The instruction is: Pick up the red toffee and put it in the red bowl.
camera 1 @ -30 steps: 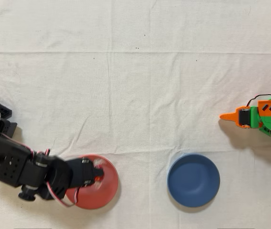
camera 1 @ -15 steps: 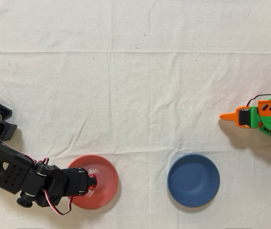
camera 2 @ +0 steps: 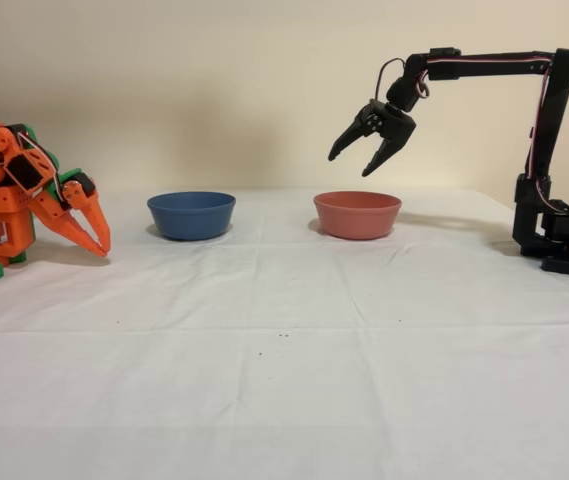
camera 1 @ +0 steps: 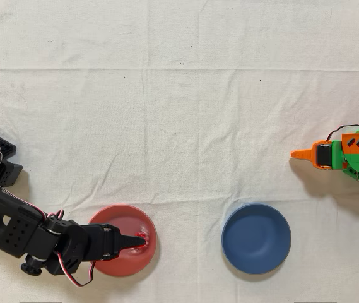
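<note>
Above the red bowl (camera 2: 357, 214) in the fixed view we see the black arm's gripper (camera 2: 351, 165) hanging in the air, its two fingers spread apart and pointing down, with nothing between them. The gap between fingertips and bowl rim is plain from this side, so the gripper touches neither the bowl nor the cloth. Looking down in the overhead view, we find the same gripper (camera 1: 140, 239) reaching over the red bowl (camera 1: 129, 218) from the picture's left, its tips lying over the right part of the bowl's inside. Just at those tips we make out a small shiny red speck that we take for the red toffee (camera 1: 141, 238), lying inside the bowl near its right wall; from the side the bowl's wall hides whatever lies in it. To the right of the red bowl in the overhead view, well apart, sits the blue bowl (camera 1: 256, 238); in the fixed view it stands to the red bowl's left (camera 2: 191, 214). Farther from the red bowl on that same side we see the idle orange arm (camera 2: 26, 200). Everything rests on a white tablecloth (camera 1: 185, 126).
</note>
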Robot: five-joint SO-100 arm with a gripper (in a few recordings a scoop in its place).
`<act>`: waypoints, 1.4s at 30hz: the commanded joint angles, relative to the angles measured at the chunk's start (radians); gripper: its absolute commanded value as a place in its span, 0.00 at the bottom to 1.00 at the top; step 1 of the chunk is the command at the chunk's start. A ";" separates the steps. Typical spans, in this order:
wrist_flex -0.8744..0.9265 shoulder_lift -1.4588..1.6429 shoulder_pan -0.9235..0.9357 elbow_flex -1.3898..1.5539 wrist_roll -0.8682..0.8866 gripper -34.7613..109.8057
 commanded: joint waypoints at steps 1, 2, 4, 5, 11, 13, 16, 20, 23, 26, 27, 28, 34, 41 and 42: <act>0.054 0.077 0.012 -0.055 0.037 0.44; 0.066 0.084 0.012 -0.067 0.066 0.42; 0.072 0.109 0.011 -0.083 0.170 0.37; 0.067 0.124 0.009 -0.086 0.222 0.34; 0.005 0.276 -0.074 -0.003 0.310 0.25; -0.035 0.341 -0.109 0.052 0.318 0.24; -0.095 0.465 -0.173 0.155 0.347 0.24; -0.213 0.729 -0.282 0.407 0.422 0.24; -0.216 0.881 -0.353 0.541 0.459 0.24; -0.258 1.026 -0.399 0.687 0.495 0.24; -0.279 1.078 -0.408 0.746 0.499 0.24; -0.298 1.124 -0.411 0.798 0.509 0.24; -0.342 1.325 -0.410 1.037 0.552 0.25; -0.337 1.447 -0.411 1.210 0.552 0.25; -0.331 1.454 -0.413 1.227 0.551 0.25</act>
